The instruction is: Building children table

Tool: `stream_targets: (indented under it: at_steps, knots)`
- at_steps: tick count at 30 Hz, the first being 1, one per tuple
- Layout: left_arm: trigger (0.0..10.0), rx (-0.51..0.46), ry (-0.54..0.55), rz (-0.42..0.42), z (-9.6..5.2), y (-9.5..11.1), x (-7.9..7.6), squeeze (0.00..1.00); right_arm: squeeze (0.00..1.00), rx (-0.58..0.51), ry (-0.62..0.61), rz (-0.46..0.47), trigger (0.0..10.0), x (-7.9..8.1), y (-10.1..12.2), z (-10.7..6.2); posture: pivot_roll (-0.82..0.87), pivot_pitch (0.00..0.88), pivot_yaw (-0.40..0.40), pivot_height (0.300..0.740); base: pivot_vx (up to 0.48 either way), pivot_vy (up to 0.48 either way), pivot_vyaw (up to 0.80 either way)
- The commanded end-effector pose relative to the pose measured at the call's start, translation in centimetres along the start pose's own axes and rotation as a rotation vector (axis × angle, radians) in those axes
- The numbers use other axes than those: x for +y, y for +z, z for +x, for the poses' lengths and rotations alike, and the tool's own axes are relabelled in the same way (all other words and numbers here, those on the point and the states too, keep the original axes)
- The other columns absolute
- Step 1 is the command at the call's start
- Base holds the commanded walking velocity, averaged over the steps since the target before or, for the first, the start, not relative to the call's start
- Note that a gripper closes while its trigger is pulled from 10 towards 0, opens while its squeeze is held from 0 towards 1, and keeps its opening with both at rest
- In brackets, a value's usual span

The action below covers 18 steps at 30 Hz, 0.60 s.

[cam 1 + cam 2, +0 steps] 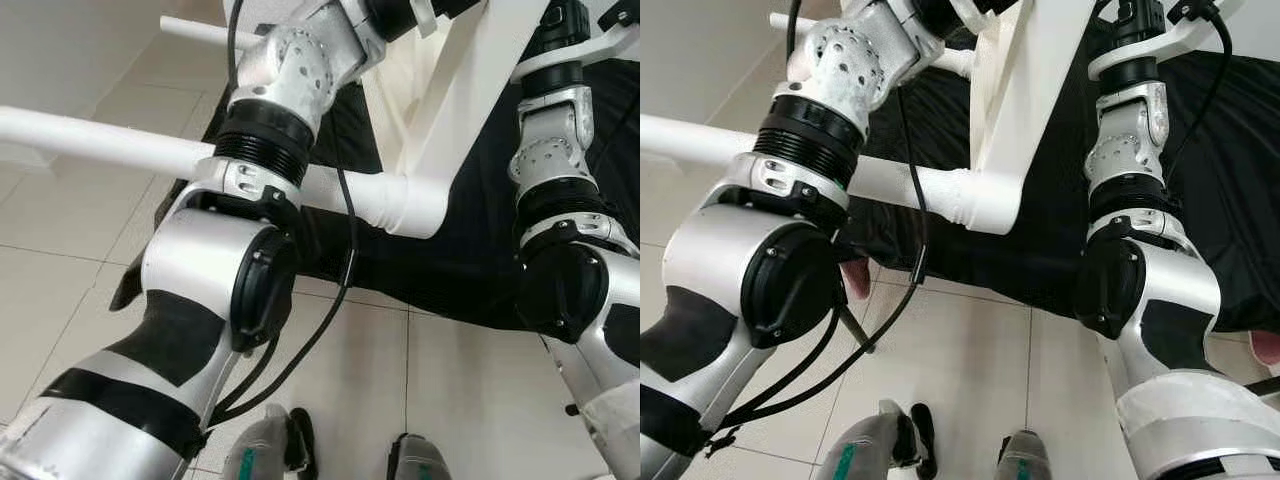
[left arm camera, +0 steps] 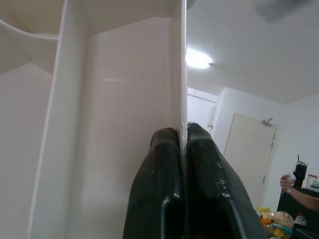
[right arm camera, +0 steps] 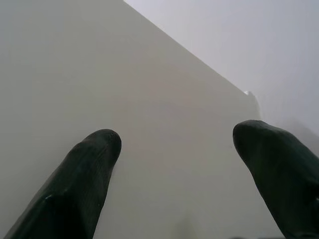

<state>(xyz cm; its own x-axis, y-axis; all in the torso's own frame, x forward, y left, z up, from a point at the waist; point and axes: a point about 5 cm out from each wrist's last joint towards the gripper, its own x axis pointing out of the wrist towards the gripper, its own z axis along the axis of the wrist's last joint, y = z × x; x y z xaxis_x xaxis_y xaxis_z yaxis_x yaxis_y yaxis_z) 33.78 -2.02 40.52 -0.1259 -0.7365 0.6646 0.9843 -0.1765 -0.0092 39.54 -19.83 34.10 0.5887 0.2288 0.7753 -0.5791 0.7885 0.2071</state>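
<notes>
The white children's table lies over a black cloth, and its round white leg runs to the left from a corner joint. Both silver arms reach up and forward to the table frame. In the left wrist view my left gripper is shut on the thin edge of a white table panel, with one finger on each side of the edge. In the right wrist view my right gripper stands open, its fingertips spread before a flat white table surface, with nothing between them.
The black cloth covers a work table under the frame. My feet stand just before the cloth's edge. Small pink shapes show at the cloth's edge. In the left wrist view a person's arm shows far off, near a door.
</notes>
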Motion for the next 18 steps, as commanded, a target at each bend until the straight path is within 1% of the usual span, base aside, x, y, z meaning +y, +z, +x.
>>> stream_targets:
  at_steps: [1, 5, 6, 7, 8, 10, 11, 13, 15, 18]
  knots:
    - [10.0, -0.007, -0.133, 0.000, 1.1, 0.2, -0.8, 0.00, 0.00, 0.085, 0.068, 0.015, 10.0, 1.2, -2.1, -0.2, -0.07, 0.076, 0.043, 0.740, 0.000, 0.000, 0.00]
    - [10.0, 0.027, -0.033, -0.033, -0.7, -1.0, 0.6, 0.00, 0.00, 0.097, 0.072, 0.019, 10.0, 1.3, -2.4, -0.2, -0.07, 0.075, 0.039, 0.740, 0.000, 0.000, 0.00]
    - [10.0, 0.027, -0.033, -0.033, -0.7, -1.0, 0.6, 0.00, 0.00, 0.097, 0.072, 0.019, 10.0, 1.3, -2.4, -0.2, -0.07, 0.075, 0.039, 0.740, 0.000, 0.000, 0.00]
    - [10.0, 0.034, 0.009, -0.053, -1.8, -1.4, 1.1, 0.00, 0.00, 0.100, 0.075, 0.021, 10.0, 1.4, -2.5, -0.2, -0.06, 0.074, 0.034, 0.740, 0.000, 0.000, 0.00]
    - [10.0, 0.035, 0.028, -0.061, -2.4, -1.5, 1.4, 0.00, 0.00, 0.102, 0.075, 0.021, 10.0, 1.4, -2.5, -0.2, -0.06, 0.074, 0.034, 0.740, 0.000, 0.000, 0.00]
    - [10.0, 0.042, 0.094, -0.078, -4.3, -1.6, 2.1, 0.00, 0.00, 0.113, 0.073, 0.019, 10.0, 1.5, -2.8, -0.3, -0.06, 0.071, 0.028, 0.740, 0.000, 0.000, 0.00]
    - [10.0, 0.042, 0.094, -0.078, -4.3, -1.6, 2.1, 0.00, 0.00, 0.113, 0.073, 0.019, 10.0, 1.5, -2.8, -0.3, -0.06, 0.071, 0.028, 0.740, 0.000, 0.000, 0.00]
    - [10.0, 0.052, 0.123, -0.084, -4.9, -2.0, 2.4, 0.00, 0.00, 0.120, 0.075, 0.021, 10.0, 1.6, -3.0, -0.3, -0.06, 0.071, 0.028, 0.740, 0.000, 0.000, 0.00]
    - [10.0, 0.060, 0.151, -0.097, -5.5, -2.6, 2.6, 0.00, 0.00, 0.154, 0.087, 0.011, 10.0, 1.8, -3.5, -0.5, -0.06, 0.068, 0.023, 0.740, 0.000, 0.000, 0.00]
    - [10.0, 0.064, 0.162, -0.102, -5.8, -2.9, 2.7, 0.00, 0.00, 0.172, 0.094, 0.003, 10.0, 1.9, -3.8, -0.6, -0.06, 0.068, 0.023, 0.740, 0.000, 0.000, 0.00]
